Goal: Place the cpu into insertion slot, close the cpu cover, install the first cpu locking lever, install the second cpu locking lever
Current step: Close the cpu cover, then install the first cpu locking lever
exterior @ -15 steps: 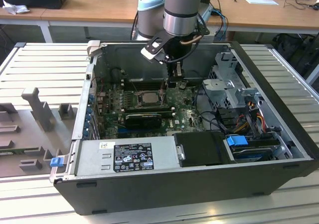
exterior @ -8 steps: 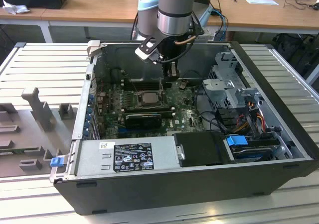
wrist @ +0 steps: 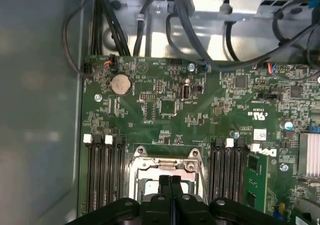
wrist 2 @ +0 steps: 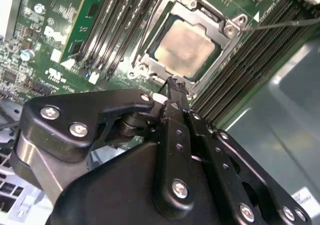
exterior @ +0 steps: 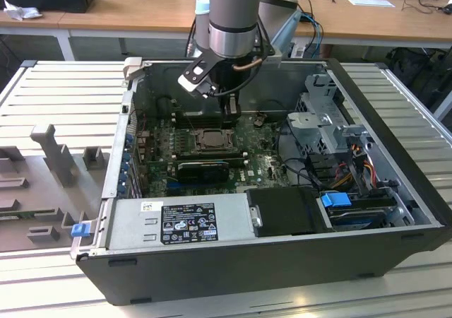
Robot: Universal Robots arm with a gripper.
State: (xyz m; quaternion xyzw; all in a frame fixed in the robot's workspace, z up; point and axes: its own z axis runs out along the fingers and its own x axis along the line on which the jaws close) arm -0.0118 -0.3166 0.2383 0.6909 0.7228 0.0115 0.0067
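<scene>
Labelled PSU point(exterior: 180, 222) in case point(exterior: 282, 279); round disc point(wrist: 120, 84), prob. coin cell, on board point(wrist: 165, 120)

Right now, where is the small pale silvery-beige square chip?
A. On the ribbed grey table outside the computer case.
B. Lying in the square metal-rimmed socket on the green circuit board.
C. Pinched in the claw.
B: in the second wrist view the pale silvery-beige square chip lies inside the square metal-rimmed socket, and the black claw holds no chip.
</scene>
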